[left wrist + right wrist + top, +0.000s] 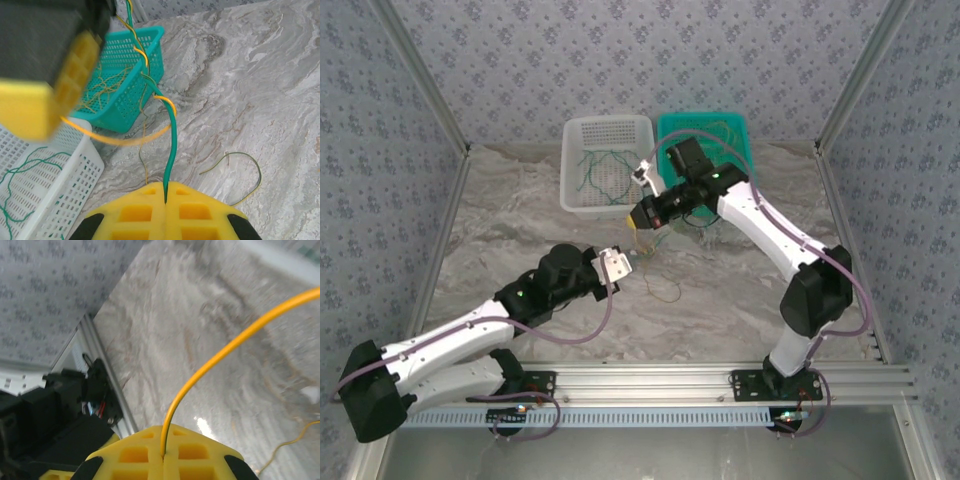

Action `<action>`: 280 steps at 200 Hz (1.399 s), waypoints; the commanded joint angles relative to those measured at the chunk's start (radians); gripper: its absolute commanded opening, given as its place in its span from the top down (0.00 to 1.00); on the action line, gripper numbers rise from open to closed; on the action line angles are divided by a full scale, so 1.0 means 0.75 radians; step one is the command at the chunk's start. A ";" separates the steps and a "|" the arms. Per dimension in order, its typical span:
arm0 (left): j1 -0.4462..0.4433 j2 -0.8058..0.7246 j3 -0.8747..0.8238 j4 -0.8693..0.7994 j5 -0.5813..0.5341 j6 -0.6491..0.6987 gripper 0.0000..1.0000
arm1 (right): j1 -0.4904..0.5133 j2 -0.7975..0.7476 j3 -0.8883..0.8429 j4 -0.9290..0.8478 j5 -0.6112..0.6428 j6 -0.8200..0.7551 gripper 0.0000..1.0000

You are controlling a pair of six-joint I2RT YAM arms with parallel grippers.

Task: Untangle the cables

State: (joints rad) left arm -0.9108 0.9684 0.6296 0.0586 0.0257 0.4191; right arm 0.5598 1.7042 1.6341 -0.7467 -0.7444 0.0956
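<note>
My left gripper (pixel 166 194) is shut on the end of a dark green cable (pixel 173 131) that rises away from its yellow pads. A yellow cable (pixel 120 140) twists round that green strand and loops off to the left. My right gripper (pixel 162 452) is shut on a yellow cable (pixel 220 356) that arcs up to the right. From above, the right gripper (pixel 642 226) hangs just above and behind the left gripper (pixel 635 256), in front of the two baskets, with thin strands between them.
A white basket (pixel 605 121) holds loose green cables (pixel 598 172). The teal basket (pixel 706 117) beside it holds yellowish ones (pixel 722 130). One loose strand (pixel 665 290) lies curled on the marble table near the left gripper. Aluminium rails edge the table.
</note>
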 commanded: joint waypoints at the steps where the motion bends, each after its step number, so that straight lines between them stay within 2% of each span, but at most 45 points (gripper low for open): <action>1: -0.003 0.012 0.027 0.059 0.030 0.002 1.00 | -0.033 -0.084 -0.003 0.104 0.192 0.083 1.00; 19: -0.003 0.005 0.021 0.085 0.063 -0.010 1.00 | -0.060 -0.094 0.005 0.125 0.336 0.104 1.00; 82: -0.003 -0.013 0.019 0.089 0.134 -0.058 1.00 | -0.159 -0.043 0.116 0.148 0.666 0.092 1.00; 126: -0.003 -0.091 0.057 0.039 0.268 -0.078 1.00 | -0.261 0.030 0.161 0.134 0.702 0.062 1.00; 155: 0.005 -0.140 0.050 0.017 0.278 -0.075 1.00 | -0.342 0.059 0.189 0.103 0.771 0.025 1.00; 173: 0.073 -0.174 -0.009 0.045 0.245 -0.105 1.00 | -0.393 0.031 0.174 0.093 0.789 0.020 1.00; 205: 0.270 -0.266 -0.117 0.137 0.135 -0.179 1.00 | -0.463 -0.098 0.066 0.136 0.793 0.060 1.00; 233: 0.417 -0.291 -0.121 0.245 0.073 -0.240 1.00 | -0.497 -0.223 -0.030 0.154 0.836 0.108 1.00; 260: 0.513 -0.298 -0.090 0.323 -0.074 -0.258 1.00 | -0.513 -0.368 -0.128 0.183 0.871 0.162 1.00; 280: 0.604 -0.318 -0.056 0.345 -0.079 -0.267 1.00 | -0.528 -0.474 -0.177 0.183 0.876 0.192 1.00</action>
State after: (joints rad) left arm -0.5236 0.7647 0.5358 0.2253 0.0376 0.2550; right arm 0.1871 1.4395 1.5387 -0.6342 -0.1371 0.1898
